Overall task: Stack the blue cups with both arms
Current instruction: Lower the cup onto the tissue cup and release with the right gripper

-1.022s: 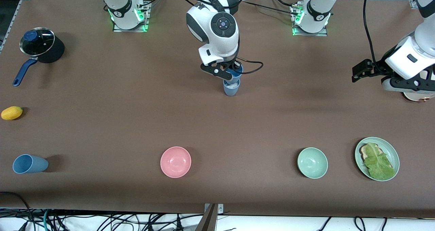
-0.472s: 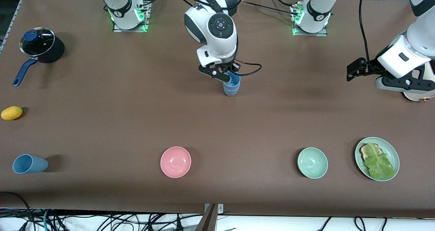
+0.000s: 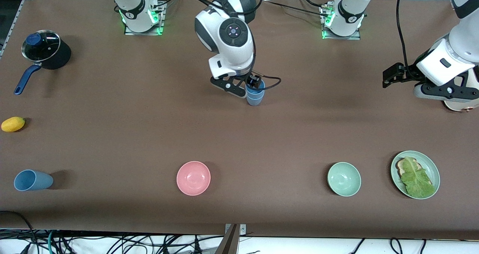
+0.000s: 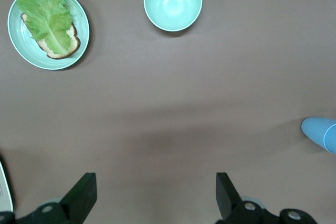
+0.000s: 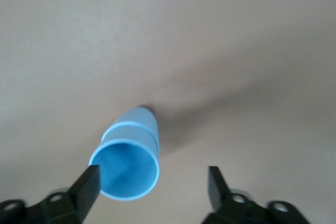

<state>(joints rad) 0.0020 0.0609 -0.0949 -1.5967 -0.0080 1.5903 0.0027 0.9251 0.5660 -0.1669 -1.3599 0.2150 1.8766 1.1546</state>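
Front view: two nested cups [image 3: 255, 96] stand upright at table [image 3: 112, 134] centre; right hand [image 3: 243, 90] beside their rim, fingers apart; third cup [image 3: 31, 180] lies at 8 o'clock far from the right arm's end.
Left wrist view: left hand [image 4: 155, 195] open above bare table.
Right wrist view: the stack [image 5: 127, 160] touches one finger [image 5: 84, 184], unclamped.

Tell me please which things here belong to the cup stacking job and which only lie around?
Job:
- stacked blue cups, open right gripper beside them
- lone blue cup on its side
- open left gripper, waiting

Lying about:
- pink bowl
- green bowl
- plate with lettuce
- lidded saucepan
- lemon
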